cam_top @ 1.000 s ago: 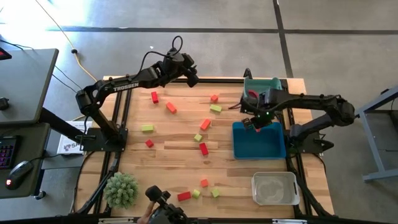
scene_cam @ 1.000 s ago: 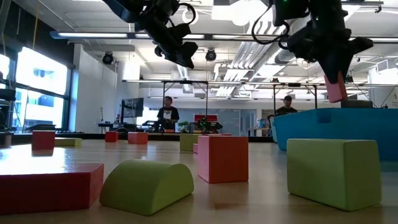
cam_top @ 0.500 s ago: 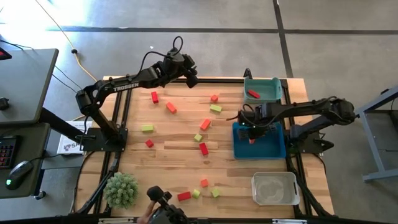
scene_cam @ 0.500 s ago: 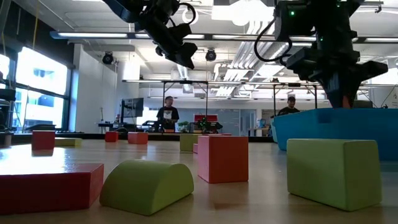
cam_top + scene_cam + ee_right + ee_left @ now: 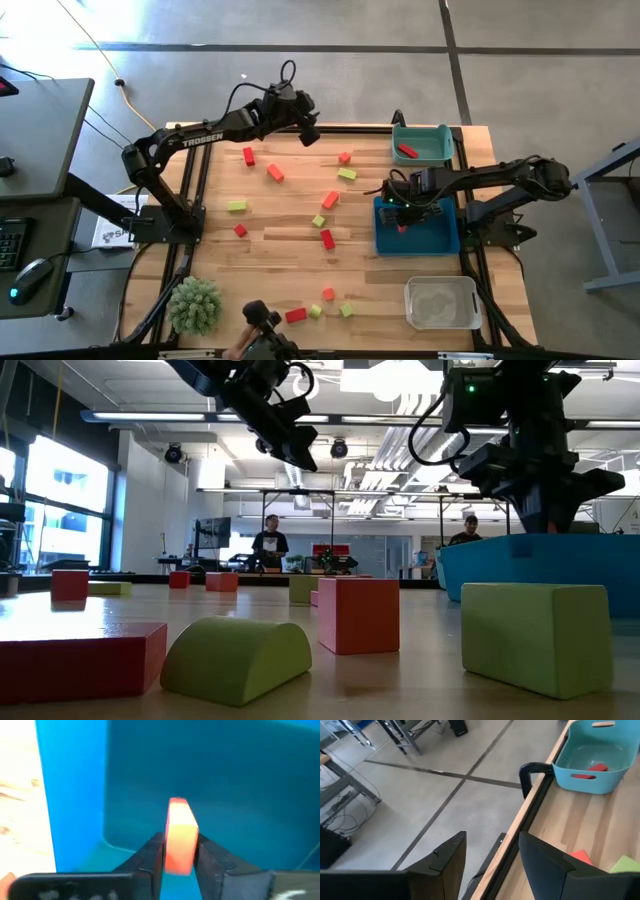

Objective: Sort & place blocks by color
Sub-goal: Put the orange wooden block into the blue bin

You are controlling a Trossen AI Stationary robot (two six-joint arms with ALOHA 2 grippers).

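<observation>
My right gripper (image 5: 403, 222) reaches down into the blue bin (image 5: 440, 245) at the table's right, shut on an orange block (image 5: 178, 832). In the low view its fingers (image 5: 545, 525) dip behind the bin's wall. My left gripper (image 5: 310, 132) hangs open and high over the table's far edge, nothing between its fingers (image 5: 492, 865). Several red, orange and yellow-green blocks lie flat and scattered on the wood, among them a red one (image 5: 327, 239), an orange one (image 5: 330, 199) and a yellow-green one (image 5: 237, 206). My right gripper pinches the orange block by its two broad sides (image 5: 172, 852) between its two fingers. The fingers come from above, pointing down. The block stands on edge and sticks out past the fingertips inside the blue bin. Whether it touches the bin's floor, I cannot tell.
A teal bin (image 5: 440, 135) with a red block (image 5: 407, 152) stands at the far right. A clear bin (image 5: 440, 302) sits at the near right. A spiky green plant ball (image 5: 194, 305) is at the near left. People stand in the room beyond the table.
My right gripper has sunk with the orange block from above the blue bin's rim down into the bin, drifting a little toward the table's near edge. The block, seen above the rim before, is now hidden behind the bin's wall in the low view.
</observation>
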